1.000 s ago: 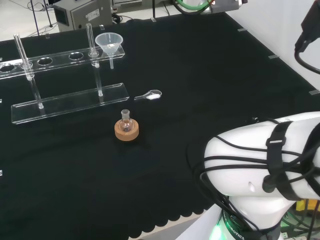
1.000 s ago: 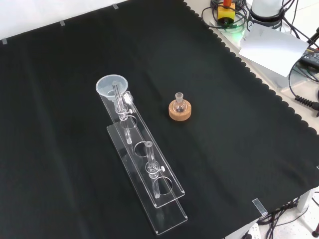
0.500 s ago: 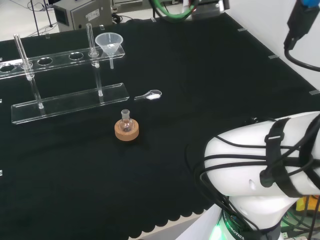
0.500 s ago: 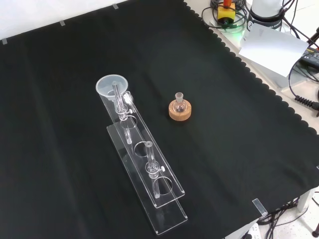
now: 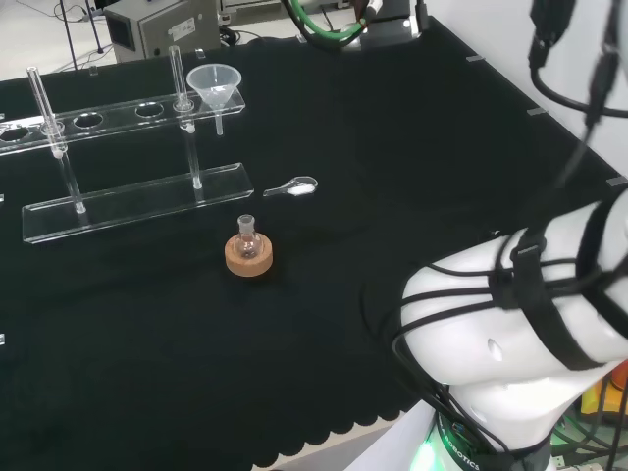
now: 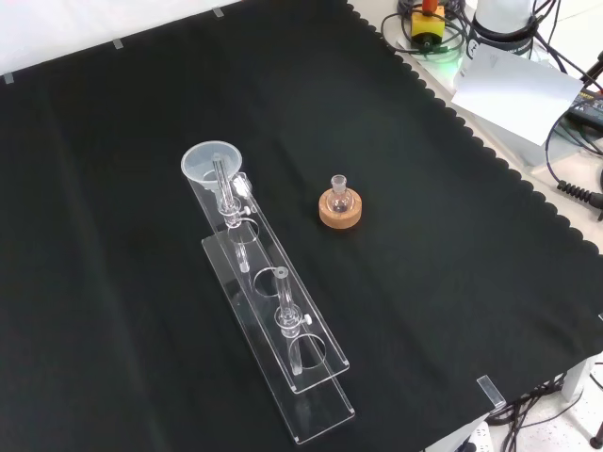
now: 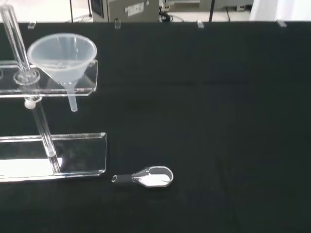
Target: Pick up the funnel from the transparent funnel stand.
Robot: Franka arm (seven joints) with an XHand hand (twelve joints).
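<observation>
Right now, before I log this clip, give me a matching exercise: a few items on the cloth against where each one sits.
Items:
1. funnel
2. small flask
3. glass scoop

Places:
A. lying flat on the black cloth
B. seated in the end hole of the transparent funnel stand
C. upright in a cork ring

Pairs: 1-B, 2-C, 3-A

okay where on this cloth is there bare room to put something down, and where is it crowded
Free: the wide cloth right of the small flask on its cork ring in the front view, and the stretch left of the funnel stand. Crowded: around the funnel end of the stand, where the small spoon and flask lie close.
</observation>
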